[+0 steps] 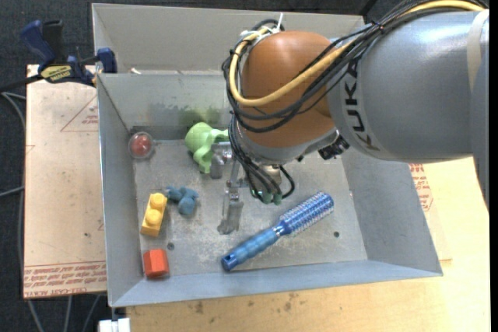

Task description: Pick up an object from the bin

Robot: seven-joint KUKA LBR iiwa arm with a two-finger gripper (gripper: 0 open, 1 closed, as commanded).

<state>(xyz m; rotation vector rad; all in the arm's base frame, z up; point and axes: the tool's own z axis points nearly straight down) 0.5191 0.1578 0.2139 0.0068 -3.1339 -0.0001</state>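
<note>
Grey metal bin (pixel 117 190), floor mostly bare, a handful of loose things spread about. Pincer (pixel 227 223) is low in the bin's middle, hanging under the orange-covered wrist, its tip close to or on bare floor. Whether it stands apart or together cannot be told from this angle, and nothing is visible in its grip. Nearest things: blue plastic hairbrush with bristled head (pixel 278 232), lying slantwise toward the front wall, handle end near the pincer's tip but apart from it; small blue-grey lump (pixel 184 200) on the other side, also near. Green soft toy (pixel 201 142) sits behind, close under the wrist. Further off are a yellow studded brick (pixel 154 214), an orange-red cube (pixel 156 263) and a red translucent ball (pixel 141 144). Judgement: the pick is not yet made, since every thing lies on the floor. What is left is closing on one thing, probably the brush or the lump, and raising it clear.
</note>
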